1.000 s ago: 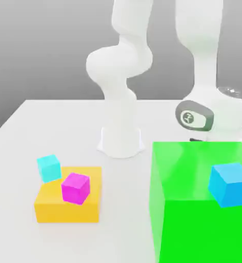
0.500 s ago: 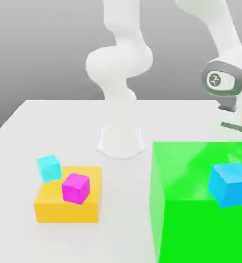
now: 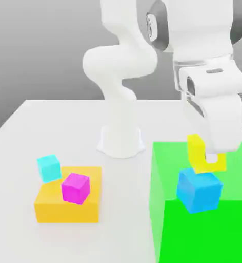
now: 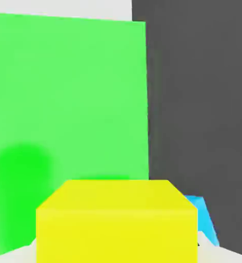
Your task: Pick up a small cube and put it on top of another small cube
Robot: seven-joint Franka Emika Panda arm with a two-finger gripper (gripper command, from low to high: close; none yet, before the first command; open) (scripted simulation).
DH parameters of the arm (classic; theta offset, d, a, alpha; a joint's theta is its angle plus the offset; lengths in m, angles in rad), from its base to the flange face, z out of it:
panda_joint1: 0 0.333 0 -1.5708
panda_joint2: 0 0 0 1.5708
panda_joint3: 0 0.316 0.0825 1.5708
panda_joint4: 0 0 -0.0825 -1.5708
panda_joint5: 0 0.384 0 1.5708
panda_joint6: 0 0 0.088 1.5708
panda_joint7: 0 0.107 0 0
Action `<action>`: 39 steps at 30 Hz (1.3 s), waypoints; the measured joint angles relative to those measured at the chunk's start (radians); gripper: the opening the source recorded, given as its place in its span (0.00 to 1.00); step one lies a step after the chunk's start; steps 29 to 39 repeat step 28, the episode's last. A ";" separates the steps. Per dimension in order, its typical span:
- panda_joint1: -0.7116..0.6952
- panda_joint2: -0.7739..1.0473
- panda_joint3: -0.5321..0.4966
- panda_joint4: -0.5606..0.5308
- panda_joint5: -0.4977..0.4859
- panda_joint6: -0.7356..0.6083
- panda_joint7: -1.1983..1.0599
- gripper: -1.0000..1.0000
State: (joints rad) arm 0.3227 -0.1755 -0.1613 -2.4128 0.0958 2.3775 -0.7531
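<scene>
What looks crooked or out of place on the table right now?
The cyan cube sits tilted, half propped on the corner of the flat orange block instead of lying flat. The yellow cube, in the gripper, hangs tilted over the blue cube on the green block.

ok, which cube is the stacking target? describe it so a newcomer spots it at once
Find the big green block on the exterior view's right. On its top sits the sky-blue cube, just below the yellow cube in the gripper. The paler cyan cube and magenta cube sit on the flat orange block instead.
</scene>
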 joint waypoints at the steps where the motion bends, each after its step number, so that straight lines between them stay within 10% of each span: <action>1: -0.016 -0.014 -0.021 -0.017 -0.017 -0.002 -0.045 0.00; 18: -0.200 -0.224 -0.311 -0.339 -0.343 0.005 -0.818 0.00; 24: -0.157 -0.060 -0.364 -0.398 -0.317 0.215 -0.904 0.00; 25: -0.153 -0.038 -0.370 -0.403 -0.310 0.242 -0.910 1.00; 39: -0.153 -0.038 -0.370 -0.403 -0.310 0.242 -0.910 1.00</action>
